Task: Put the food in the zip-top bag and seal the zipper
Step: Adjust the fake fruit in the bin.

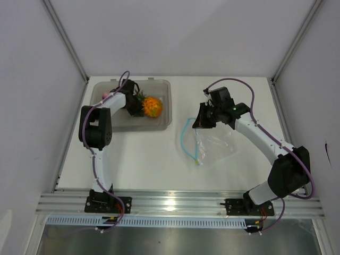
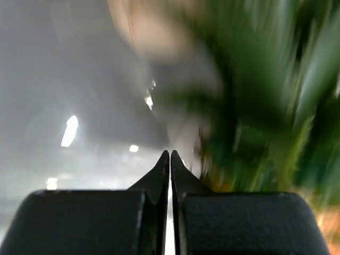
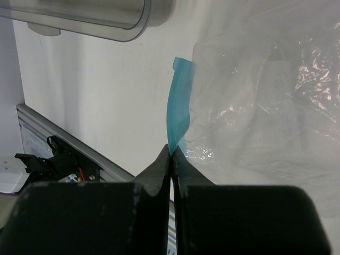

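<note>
Your left tool (image 2: pixel 170 155) sits inside the grey translucent rectangular tray (image 1: pixel 159 90), its two black fingers pressed together with nothing between them. Their tips are just beside the green leaves of the orange-yellow toy pineapple (image 1: pixel 152 107), which lies in that tray. Further right on the white surface (image 1: pixel 143 154) you have the clear crinkly zip-top bag (image 1: pixel 215 143), and your right tool (image 3: pixel 171 153) is clamped on the far end of its thin light blue zipper strip (image 3: pixel 179 106).
</note>
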`<action>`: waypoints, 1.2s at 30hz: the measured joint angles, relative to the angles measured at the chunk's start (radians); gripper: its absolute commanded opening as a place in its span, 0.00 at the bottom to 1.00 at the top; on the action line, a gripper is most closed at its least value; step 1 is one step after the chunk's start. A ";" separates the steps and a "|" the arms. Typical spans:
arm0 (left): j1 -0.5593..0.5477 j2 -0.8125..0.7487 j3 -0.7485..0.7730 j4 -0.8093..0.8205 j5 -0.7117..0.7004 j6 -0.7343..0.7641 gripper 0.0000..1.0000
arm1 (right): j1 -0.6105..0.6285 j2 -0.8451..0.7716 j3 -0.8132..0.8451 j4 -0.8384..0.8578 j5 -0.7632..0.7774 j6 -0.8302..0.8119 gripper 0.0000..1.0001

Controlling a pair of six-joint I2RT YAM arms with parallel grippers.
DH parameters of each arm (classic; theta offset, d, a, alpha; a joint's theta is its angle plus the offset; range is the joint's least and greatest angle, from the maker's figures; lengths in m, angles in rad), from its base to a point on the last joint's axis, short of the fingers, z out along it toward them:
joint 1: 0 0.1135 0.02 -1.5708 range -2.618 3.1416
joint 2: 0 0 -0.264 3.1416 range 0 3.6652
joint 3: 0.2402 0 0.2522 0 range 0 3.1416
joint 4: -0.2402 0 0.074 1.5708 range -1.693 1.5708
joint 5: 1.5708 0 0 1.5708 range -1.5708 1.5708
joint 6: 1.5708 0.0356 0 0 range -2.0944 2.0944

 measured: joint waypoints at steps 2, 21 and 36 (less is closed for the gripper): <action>-0.021 -0.058 -0.080 0.035 0.021 -0.011 0.01 | 0.003 0.000 0.000 0.002 0.000 0.003 0.00; -0.142 -0.575 -0.469 0.275 0.069 0.114 0.58 | 0.023 -0.029 -0.024 0.007 0.004 0.010 0.00; 0.035 -0.237 0.018 0.298 0.311 0.440 1.00 | 0.023 -0.029 -0.024 0.005 0.003 -0.002 0.00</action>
